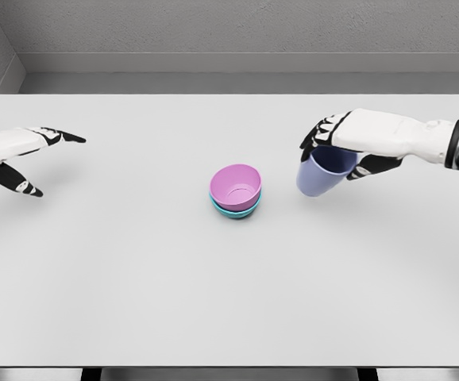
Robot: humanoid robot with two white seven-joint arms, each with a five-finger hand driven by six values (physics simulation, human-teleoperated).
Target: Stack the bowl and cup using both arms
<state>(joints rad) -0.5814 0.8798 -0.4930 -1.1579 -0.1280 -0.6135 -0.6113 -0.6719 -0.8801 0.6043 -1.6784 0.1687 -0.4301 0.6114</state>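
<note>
Lilac cup [322,173] gripped in right hand [342,147], tilted, right of pink bowl [236,187] nested on teal bowl [237,211] | left hand [19,155] spread, idle far left | advice: level cup, centre over pink bowl, lower slowly.

No legible txt, labels or nos. anywhere.
</note>
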